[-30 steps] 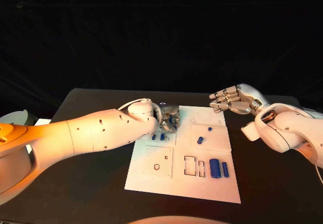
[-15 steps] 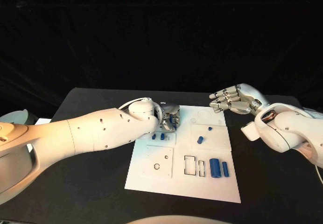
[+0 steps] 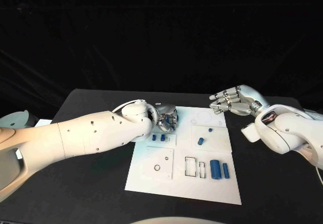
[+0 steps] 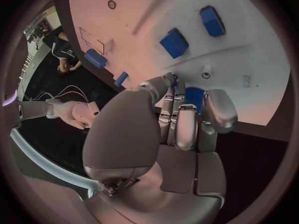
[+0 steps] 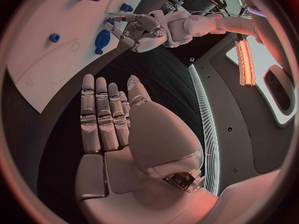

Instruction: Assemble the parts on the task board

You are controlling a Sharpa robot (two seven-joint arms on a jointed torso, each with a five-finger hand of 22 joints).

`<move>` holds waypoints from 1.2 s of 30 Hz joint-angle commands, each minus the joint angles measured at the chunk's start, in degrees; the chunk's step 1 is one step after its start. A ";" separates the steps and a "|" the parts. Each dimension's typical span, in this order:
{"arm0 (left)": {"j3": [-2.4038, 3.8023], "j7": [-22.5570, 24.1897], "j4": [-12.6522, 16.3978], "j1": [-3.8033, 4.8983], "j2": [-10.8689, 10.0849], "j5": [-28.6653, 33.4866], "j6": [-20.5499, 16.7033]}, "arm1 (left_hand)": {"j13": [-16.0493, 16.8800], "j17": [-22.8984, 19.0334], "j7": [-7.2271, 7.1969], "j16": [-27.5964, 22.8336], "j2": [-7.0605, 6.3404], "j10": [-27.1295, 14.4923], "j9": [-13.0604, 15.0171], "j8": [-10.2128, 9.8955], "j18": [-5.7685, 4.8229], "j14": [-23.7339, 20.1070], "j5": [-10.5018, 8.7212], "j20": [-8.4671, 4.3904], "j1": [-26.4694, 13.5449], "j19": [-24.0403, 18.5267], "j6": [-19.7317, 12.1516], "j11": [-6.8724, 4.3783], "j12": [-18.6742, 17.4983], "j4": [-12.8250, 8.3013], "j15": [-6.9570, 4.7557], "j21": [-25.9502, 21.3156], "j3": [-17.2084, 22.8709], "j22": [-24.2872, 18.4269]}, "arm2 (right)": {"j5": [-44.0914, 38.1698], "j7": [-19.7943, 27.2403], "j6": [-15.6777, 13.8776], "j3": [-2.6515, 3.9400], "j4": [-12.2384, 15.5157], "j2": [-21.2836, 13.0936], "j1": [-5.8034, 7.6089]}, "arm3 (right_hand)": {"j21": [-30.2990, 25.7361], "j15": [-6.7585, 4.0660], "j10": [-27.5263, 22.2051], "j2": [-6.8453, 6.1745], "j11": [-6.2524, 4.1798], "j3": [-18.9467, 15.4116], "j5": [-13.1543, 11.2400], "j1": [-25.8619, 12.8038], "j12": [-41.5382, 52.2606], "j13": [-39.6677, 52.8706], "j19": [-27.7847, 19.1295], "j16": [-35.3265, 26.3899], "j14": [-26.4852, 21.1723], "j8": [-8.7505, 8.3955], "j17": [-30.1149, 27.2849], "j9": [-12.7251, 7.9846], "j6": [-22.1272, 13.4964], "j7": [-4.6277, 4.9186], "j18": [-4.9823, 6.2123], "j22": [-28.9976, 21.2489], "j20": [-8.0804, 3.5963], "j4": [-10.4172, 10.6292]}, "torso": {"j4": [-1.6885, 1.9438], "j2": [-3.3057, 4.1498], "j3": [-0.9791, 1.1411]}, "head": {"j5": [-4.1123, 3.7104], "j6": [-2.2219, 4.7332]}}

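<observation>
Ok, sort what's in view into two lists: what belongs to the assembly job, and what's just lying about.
Belongs to the job:
- task board
- large blue cylinder near the board's front
- slim blue part beside it
- two small blue parts by the left hand
- blue part mid-board
- blue part at the left hand's fingertips

Lying about:
- black table
- right hand, idle off the board

Left arm reaches in across the worktop's left side; left hand (image 3: 167, 117) sits low over the far-left part of the task board (image 3: 168, 179), fingers (image 4: 187, 129) curled, tips closed on a small blue part (image 4: 194, 94). Right arm bent at the worktop's right edge; right hand (image 3: 232, 100) raised near the far-right corner, fingers (image 5: 99, 115) straight, side by side, holding nothing.
</observation>
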 commanded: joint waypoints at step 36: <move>1.49 -0.56 3.32 0.42 -7.41 3.04 0.23 | 0.19 -0.26 0.09 -0.12 -0.62 1.54 -0.06 -0.71 -1.01 1.62 -0.09 0.04 -1.87 0.61 1.05 -0.04 -1.35 -0.33 -0.17 0.77 0.53 0.61 | 0.23 0.90 0.28 0.01 0.13 0.11 -0.60 | -0.46 0.28 -0.04 -0.50 0.49 0.46 0.39 -0.26 -0.44 -0.06 0.01 -0.35 -0.21 -0.25 -0.36 -0.13 -0.05 0.59 0.36 -0.10 0.23 0.04 | -0.05 0.12 -0.07 | 0.85 -0.18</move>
